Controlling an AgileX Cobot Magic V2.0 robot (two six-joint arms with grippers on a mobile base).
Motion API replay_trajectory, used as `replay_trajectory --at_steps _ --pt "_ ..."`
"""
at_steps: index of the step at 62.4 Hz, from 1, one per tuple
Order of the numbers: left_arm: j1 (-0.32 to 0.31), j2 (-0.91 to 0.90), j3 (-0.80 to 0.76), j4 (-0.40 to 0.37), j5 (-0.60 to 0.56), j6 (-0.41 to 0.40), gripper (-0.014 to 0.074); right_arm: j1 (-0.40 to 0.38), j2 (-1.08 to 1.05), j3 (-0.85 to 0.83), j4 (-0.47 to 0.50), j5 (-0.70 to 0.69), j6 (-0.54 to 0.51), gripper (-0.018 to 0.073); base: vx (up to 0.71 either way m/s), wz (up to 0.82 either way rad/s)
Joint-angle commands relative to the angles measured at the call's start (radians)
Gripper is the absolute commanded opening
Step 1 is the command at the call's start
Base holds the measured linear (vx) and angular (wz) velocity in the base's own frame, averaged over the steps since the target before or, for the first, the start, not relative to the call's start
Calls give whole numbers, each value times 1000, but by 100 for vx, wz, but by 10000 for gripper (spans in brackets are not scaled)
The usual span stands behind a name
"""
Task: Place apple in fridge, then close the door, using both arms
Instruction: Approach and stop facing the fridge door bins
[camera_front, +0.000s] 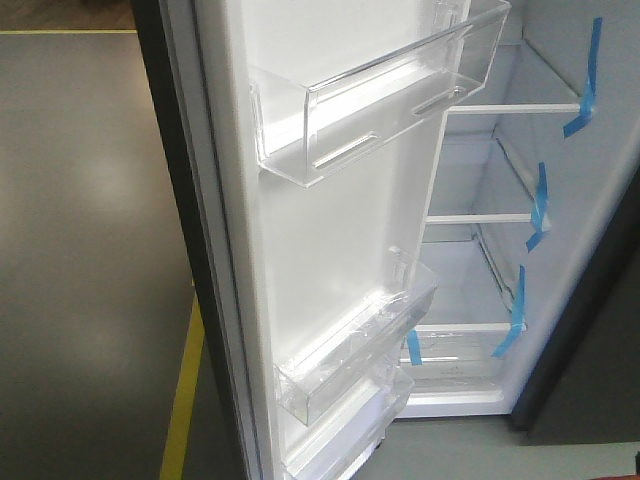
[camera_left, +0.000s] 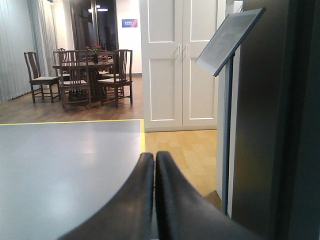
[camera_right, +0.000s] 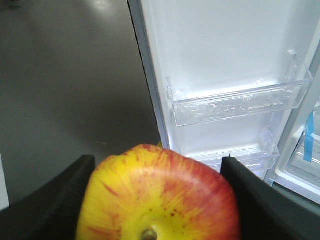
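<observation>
Apple (camera_right: 160, 195) sat clamped between the two black fingers (camera_right: 60, 200) of the right gripper (camera_right: 157, 167), near the open door (camera_front: 330, 220); its lower part was cut off by the frame. Left gripper (camera_left: 155, 160): fingers pressed together, holding nothing, bases cropped. Door carried three clear bins (camera_front: 380, 100), the lowest cut off. Fridge (camera_front: 470, 170) interior, far right: three glass shelves (camera_front: 505, 108), four blue tape strips (camera_front: 540, 205); top out of view, base in view.
</observation>
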Motion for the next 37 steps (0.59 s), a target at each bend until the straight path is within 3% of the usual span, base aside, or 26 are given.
replay_trajectory --at_steps 1,37 --pt "0 -15 22 -10 -77 -10 -6 2 11 -26 19 -76 -5 393 2 0" --pt "0 -15 22 -10 -77 -10 -6 2 11 -26 19 -75 -5 393 1 0"
